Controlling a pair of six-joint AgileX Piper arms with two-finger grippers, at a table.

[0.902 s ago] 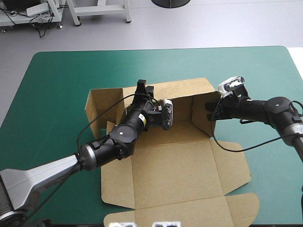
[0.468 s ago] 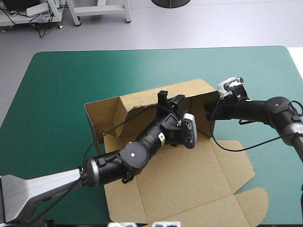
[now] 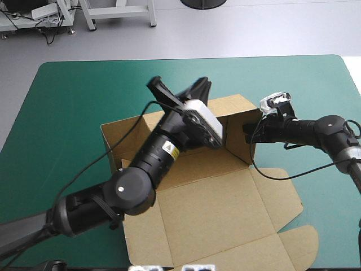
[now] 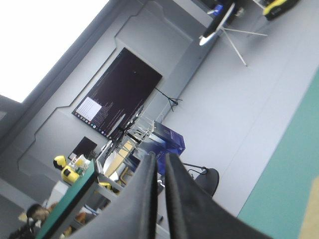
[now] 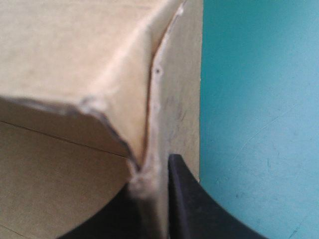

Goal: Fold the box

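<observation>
— Looking from the left first: the left wall (image 3: 115, 132) of the box (image 3: 208, 164) leans half up with nothing gripping it. Could it sag onto the teal-green surface (image 3: 73, 101)?
— I'd judge so. The left hand (image 3: 179, 89) hangs above the back wall (image 3: 240, 106), pointing out at the room. Its black fingers are narrowed almost to meeting, with nothing between them.
— And the box itself?
— Mid-surface, back and right walls raised, lid (image 3: 220, 220) flat toward the near edge.
— The right side?
— The right hand (image 3: 250, 131) is pinched on the right wall (image 3: 240, 141) by the back corner, one finger outside, the other within. The board looks rough-edged there. A hard pull might tear it, or drag the whole box sideways.
</observation>
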